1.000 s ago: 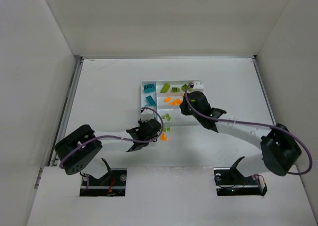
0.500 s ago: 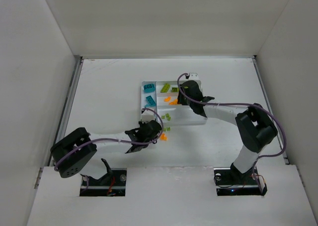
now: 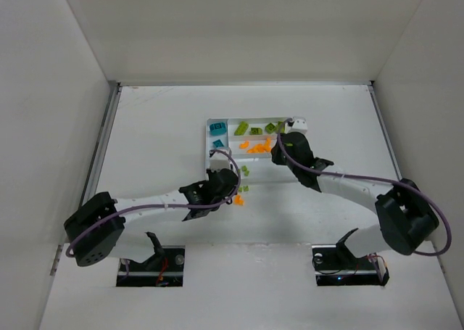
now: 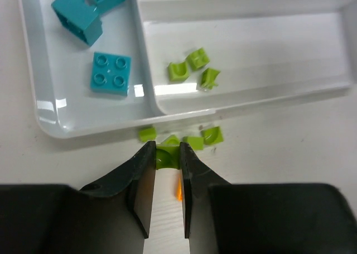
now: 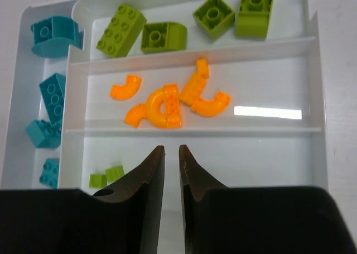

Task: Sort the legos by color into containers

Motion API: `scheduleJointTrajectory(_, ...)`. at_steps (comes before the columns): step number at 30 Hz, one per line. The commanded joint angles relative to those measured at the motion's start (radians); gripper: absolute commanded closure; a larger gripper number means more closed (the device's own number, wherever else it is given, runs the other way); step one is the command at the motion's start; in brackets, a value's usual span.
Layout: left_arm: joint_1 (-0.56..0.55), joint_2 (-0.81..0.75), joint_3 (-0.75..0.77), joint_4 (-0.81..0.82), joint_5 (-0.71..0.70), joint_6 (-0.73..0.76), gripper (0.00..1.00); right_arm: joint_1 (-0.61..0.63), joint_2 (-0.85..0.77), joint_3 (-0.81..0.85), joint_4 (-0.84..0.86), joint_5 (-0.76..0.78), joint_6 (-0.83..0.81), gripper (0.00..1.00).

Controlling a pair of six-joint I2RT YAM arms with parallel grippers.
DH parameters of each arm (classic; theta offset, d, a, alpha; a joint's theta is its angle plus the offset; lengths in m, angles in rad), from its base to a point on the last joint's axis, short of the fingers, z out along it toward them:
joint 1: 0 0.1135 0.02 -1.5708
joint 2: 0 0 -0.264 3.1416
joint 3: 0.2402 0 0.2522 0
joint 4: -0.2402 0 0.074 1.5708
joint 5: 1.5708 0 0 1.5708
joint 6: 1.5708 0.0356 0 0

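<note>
White arms (image 3: 156, 199), black joints (image 3: 93, 232), purple cables (image 3: 355, 176).

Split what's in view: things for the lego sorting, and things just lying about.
For the job: white tray; lime green bricks, orange bricks and teal bricks in it; loose lime green pieces beside it; left gripper, shut on a lime green piece.
Just there: table; purple cables; enclosure walls.

White table (image 3: 159, 127) boxed in by plain white walls (image 3: 217, 25), evenly lit.
</note>
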Motion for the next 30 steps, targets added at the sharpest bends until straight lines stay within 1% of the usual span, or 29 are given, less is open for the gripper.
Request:
scheduleJointTrajectory(1, 0.001, 0.017, 0.092, 0.010, -0.024, 0.039, 0.85, 0.035, -0.093, -0.098, 0.053, 0.009, 0.064, 0.80)
scheduleJointTrajectory(5, 0.020, 0.090, 0.163, 0.054, -0.024, 0.096, 0.84, 0.064, -0.176, -0.197, 0.056, 0.015, 0.101, 0.80)
scheduleJointTrajectory(7, 0.037, 0.136, 0.198, 0.065, -0.013, 0.116, 0.84, 0.090, -0.214, -0.235, 0.058, 0.015, 0.119, 0.78)
scheduleJointTrajectory(11, 0.059, 0.232, 0.272, 0.067, -0.006, 0.146, 0.83, 0.157, -0.265, -0.283, 0.047, 0.015, 0.127, 0.71)
scheduleJointTrajectory(14, 0.070, 0.294, 0.310, 0.067, -0.004, 0.157, 0.82, 0.225, -0.270, -0.298, 0.039, 0.004, 0.121, 0.64)
scheduleJointTrajectory(17, 0.077, 0.342, 0.336, 0.067, -0.007, 0.157, 0.79, 0.298, -0.242, -0.294, 0.032, 0.003, 0.127, 0.60)
scheduleJointTrajectory(19, 0.079, 0.359, 0.345, 0.067, -0.013, 0.157, 0.76, 0.360, -0.209, -0.280, 0.035, 0.012, 0.139, 0.58)
scheduleJointTrajectory(24, 0.093, 0.350, 0.338, 0.068, -0.020, 0.145, 0.61, 0.464, -0.089, -0.223, 0.045, 0.047, 0.153, 0.50)
scheduleJointTrajectory(30, 0.105, 0.250, 0.257, 0.067, -0.027, 0.128, 0.60, 0.527, 0.022, -0.145, 0.035, 0.078, 0.141, 0.48)
